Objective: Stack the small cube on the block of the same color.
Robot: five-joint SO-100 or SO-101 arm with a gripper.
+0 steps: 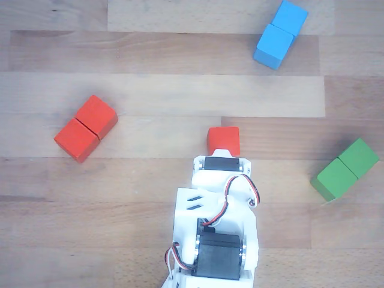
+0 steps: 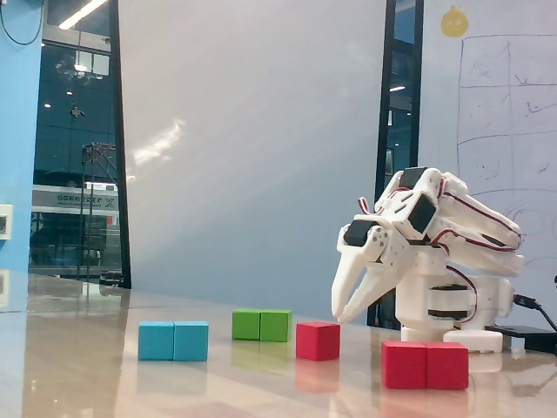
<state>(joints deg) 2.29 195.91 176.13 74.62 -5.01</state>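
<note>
In the other view, looking down, your arm's white body rises from the bottom edge and hides the fingers, so you cannot judge the jaws here; the small cube (image 1: 223, 141) lies on the wooden table (image 1: 150, 96) just past the arm's front end, and the block (image 1: 86, 128) sits well apart at the left. A blue block (image 1: 280, 33) lies at the top right and a green block (image 1: 345, 168) at the right. In the fixed view, your gripper (image 2: 340, 314) hangs above the table with its tips pointing down, the two fingers fully closed and holding nothing, touching nothing. The small cube (image 2: 317, 340) rests just left of and below the tips, while the block (image 2: 425, 365) lies nearer the camera at the right.
</note>
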